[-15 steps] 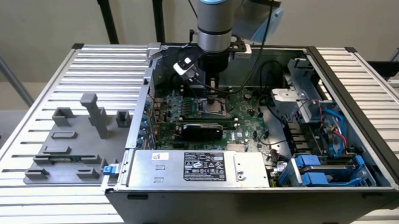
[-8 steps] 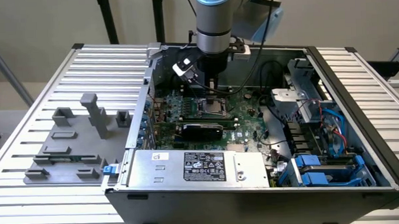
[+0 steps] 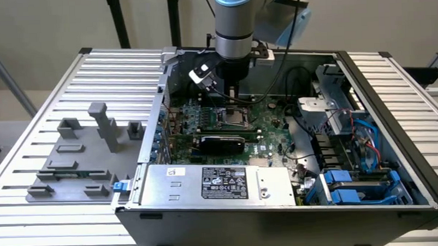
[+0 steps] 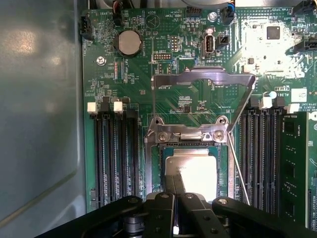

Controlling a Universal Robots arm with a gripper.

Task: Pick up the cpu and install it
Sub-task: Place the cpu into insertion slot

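Surface: slatted metal table [image 3: 115,66] carrying an open computer case [image 3: 281,219]; grey fixture blocks [image 3: 74,161] stand toward the exterior view's left.
Board: green motherboard [image 4: 148,59] lying flat in the case, with memory slots [image 4: 116,158] on both sides of the socket.
Cpu place: the cpu [image 4: 195,171] lies inside the socket frame [image 4: 188,135], beneath the arm, on the far side of the black expansion card [image 3: 219,140].
Load plate: metal load plate [image 4: 203,74] swung up and clear of the chip.
Gripper: the gripper [image 4: 176,181] has its fingers closed together, tips over one edge of the cpu; they do not pinch it.
Handling: probably light, stiff and thin; the smooth metal top looks slippery and the underside is likely delicate, so opposite rim edges seem the safest hold.
Facing: metal top up, flat and level.
Long axis: none to speak of; it is square, its edges in line with the socket frame.
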